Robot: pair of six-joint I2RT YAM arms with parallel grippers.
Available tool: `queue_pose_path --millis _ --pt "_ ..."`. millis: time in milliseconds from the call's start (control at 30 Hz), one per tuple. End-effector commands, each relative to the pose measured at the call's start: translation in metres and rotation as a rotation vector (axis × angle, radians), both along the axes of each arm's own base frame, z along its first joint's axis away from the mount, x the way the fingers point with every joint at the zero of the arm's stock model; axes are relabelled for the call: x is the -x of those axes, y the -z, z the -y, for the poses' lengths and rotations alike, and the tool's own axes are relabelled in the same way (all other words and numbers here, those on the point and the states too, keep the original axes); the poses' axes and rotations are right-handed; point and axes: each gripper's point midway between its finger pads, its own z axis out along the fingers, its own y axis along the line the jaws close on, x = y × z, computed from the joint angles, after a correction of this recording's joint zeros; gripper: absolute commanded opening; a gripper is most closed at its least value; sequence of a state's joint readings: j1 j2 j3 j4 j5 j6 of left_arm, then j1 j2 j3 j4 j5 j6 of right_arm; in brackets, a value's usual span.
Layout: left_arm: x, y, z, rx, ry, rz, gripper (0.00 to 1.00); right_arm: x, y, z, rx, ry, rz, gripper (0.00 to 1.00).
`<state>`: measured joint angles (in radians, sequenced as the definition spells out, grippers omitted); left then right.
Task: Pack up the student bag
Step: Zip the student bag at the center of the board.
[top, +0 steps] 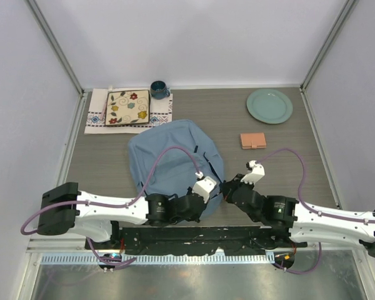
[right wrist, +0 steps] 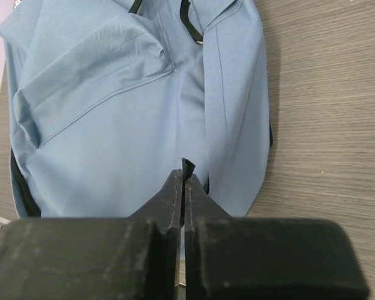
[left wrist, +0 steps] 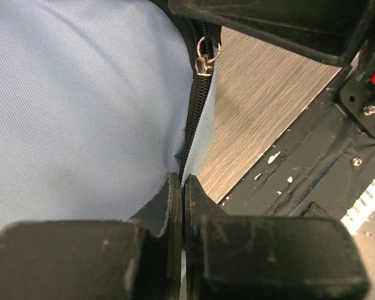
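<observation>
Both the left pincer (left wrist: 182, 187) and the right pincer (right wrist: 183, 178) are parked at the near edge of the bag (top: 172, 153), which is laid flat in the middle of the table (top: 287, 162), just ahead of the arm bases. The left one is clamped shut right where the zipper (left wrist: 190, 125) runs out, probably so that edge gets pinned while the pull (left wrist: 205, 59) further along is worked. Whether any fabric is actually caught can't be told. The right one is shut too, with a dark sliver at its tips, maybe a tab, hard to say. The bag looks only partly zipped, but nothing's been packed yet. Looks-wise: soft dusty-blue weave, rounded, slumped, dark zipper lines, black straps.
</observation>
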<state>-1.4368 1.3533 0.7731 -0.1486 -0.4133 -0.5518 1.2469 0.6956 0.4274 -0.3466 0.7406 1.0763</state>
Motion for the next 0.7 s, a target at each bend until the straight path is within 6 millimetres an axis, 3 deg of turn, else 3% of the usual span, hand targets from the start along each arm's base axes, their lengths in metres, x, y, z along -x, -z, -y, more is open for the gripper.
queue_pose_path --millis 0,267,433,667 --pt "0.023 0.015 -0.005 0.071 -0.011 -0.138 0.00 -0.027 -0.039 0.002 -0.049 0.135 0.084 0.01" --pt "0.046 0.038 -0.028 0.066 -0.039 -0.179 0.00 -0.061 -0.029 0.000 -0.010 0.147 0.025 0.01" --pt "0.056 0.049 -0.049 0.060 -0.064 -0.194 0.00 -0.076 -0.038 -0.005 -0.018 0.110 0.058 0.01" --pt "0.054 0.060 -0.088 0.031 -0.145 -0.188 0.02 -0.071 -0.032 -0.032 -0.045 -0.026 0.056 0.01"
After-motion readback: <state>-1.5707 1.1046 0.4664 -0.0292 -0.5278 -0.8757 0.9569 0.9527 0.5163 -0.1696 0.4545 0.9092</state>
